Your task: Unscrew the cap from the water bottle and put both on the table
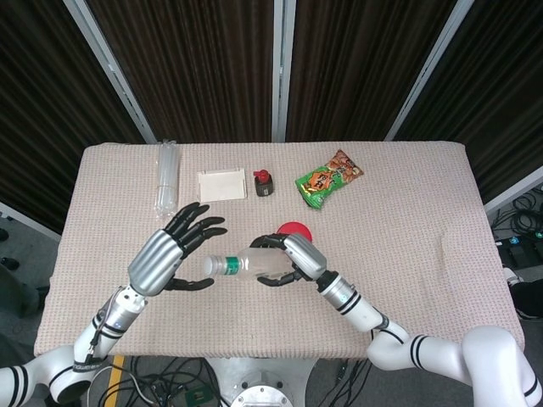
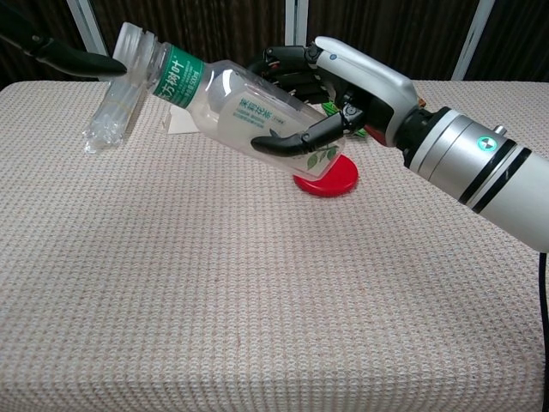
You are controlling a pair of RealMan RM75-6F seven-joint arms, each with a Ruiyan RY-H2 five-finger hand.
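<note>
Cap step: my right hand (image 2: 343, 81) clamps the clear plastic water bottle (image 2: 232, 99) above the worktop (image 2: 214, 283); left hand (image 1: 174, 248), fingers apart, needs to pinch its neck.

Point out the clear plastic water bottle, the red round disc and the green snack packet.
Clear plastic water bottle (image 2: 232, 107), chest view, middle of its body.
Red round disc (image 2: 330, 180), chest view, front part of its top face.
Green snack packet (image 1: 327, 179), head view, centre of the printed front.

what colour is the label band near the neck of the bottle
Green with white lettering, on the clear water bottle held by the right hand; clearest in the chest view.
</note>
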